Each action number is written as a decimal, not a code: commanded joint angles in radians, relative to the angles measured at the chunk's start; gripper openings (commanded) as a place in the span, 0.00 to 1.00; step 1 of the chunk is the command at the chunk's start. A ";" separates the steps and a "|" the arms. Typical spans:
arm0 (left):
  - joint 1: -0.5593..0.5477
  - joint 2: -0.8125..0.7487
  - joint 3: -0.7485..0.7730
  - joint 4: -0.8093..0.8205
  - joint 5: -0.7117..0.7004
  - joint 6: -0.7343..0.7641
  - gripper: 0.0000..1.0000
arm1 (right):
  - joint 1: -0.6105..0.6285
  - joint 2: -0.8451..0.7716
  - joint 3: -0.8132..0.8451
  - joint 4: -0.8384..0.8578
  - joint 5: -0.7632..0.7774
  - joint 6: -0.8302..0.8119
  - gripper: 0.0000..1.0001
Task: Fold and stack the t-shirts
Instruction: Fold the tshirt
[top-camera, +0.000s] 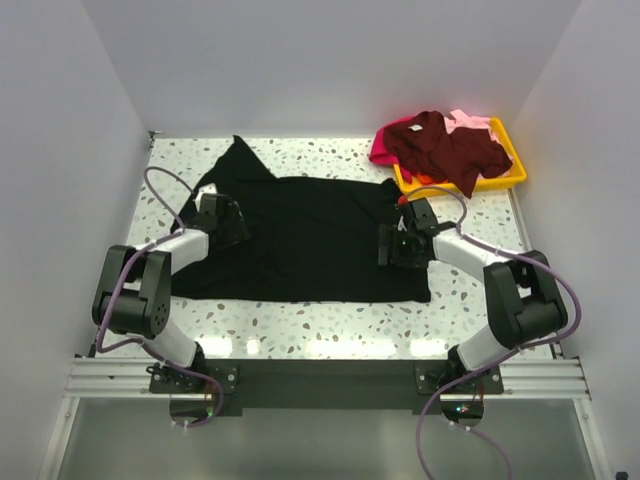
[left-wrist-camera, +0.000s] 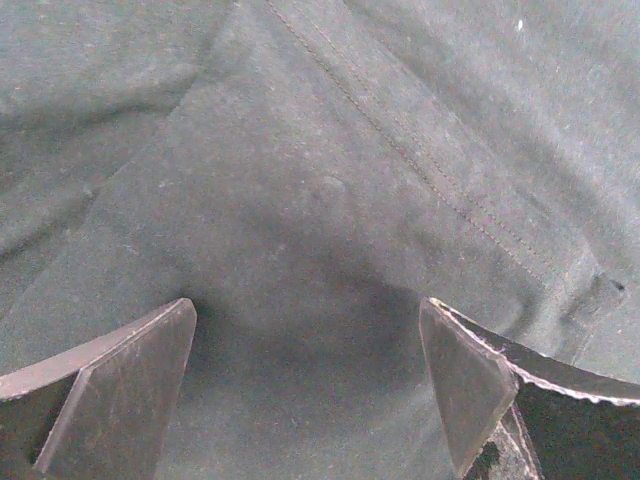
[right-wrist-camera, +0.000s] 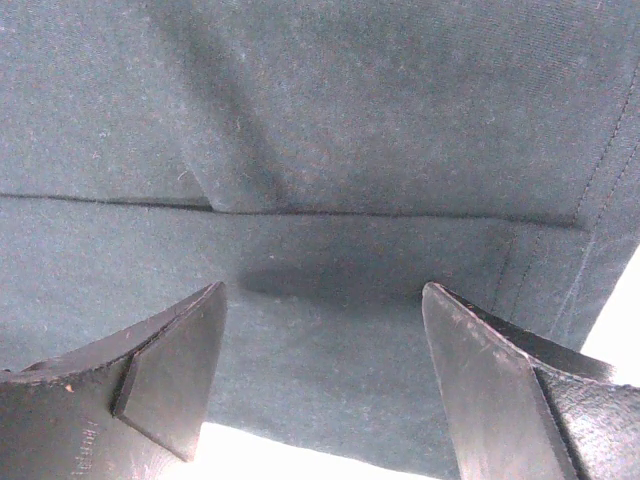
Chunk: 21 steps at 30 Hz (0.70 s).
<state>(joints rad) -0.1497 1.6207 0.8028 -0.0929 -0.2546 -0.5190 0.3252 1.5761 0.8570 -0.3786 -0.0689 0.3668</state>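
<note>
The large black t-shirt (top-camera: 300, 240) lies spread flat across the middle of the table. My left gripper (top-camera: 232, 222) is open over its left side, near the sleeve; black cloth (left-wrist-camera: 320, 200) fills the left wrist view between the fingers. My right gripper (top-camera: 392, 245) is open over the shirt's right edge, where a folded hem (right-wrist-camera: 320, 215) and the bare table show in the right wrist view. The dark maroon shirt (top-camera: 445, 148) is heaped on top in the yellow tray, with the magenta shirt (top-camera: 383, 150) and the pale pink shirt (top-camera: 468, 122) under it.
The yellow plastic tray (top-camera: 512, 172) stands at the back right corner of the speckled table (top-camera: 300, 325). White walls enclose the table on the left, back and right. The arm bases sit on a rail at the near edge.
</note>
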 joint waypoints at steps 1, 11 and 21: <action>0.035 0.018 -0.080 -0.011 0.000 -0.049 0.99 | 0.001 0.032 -0.084 0.000 0.001 0.012 0.84; 0.045 -0.125 -0.200 -0.041 0.009 -0.095 1.00 | 0.044 -0.086 -0.168 -0.065 -0.045 0.052 0.84; 0.047 -0.243 -0.232 -0.142 -0.008 -0.118 1.00 | 0.100 -0.208 -0.265 -0.068 -0.097 0.126 0.85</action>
<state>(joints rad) -0.1150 1.4067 0.6094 -0.1085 -0.2611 -0.5945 0.4023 1.3670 0.6571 -0.3248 -0.1055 0.4351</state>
